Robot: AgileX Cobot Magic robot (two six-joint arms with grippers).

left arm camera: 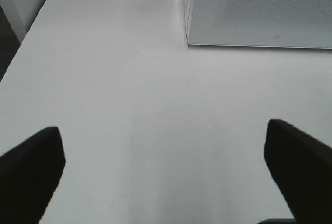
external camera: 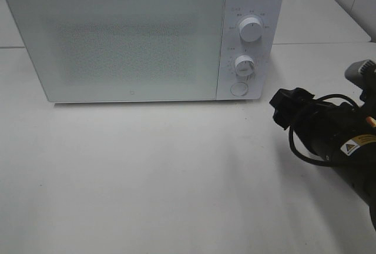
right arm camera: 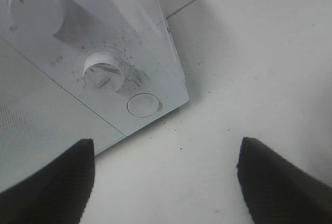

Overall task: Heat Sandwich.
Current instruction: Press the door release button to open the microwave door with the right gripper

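Right wrist: microwave near gaping claw

Bright, even light from above washes out the high view. The white microwave and the white table nearly merge, parted only by a thin soft shadow along the microwave's base. Its door shows a grainy speckle. The arm is dark, with little detail. The left wrist view is greyer and dimmer, and the left gripper shows its fingers as flat black shapes with soft edges. In the right wrist view the knobs throw shadows on the panel and the microwave shades the table beside it. The fingers of the right gripper are blurred.
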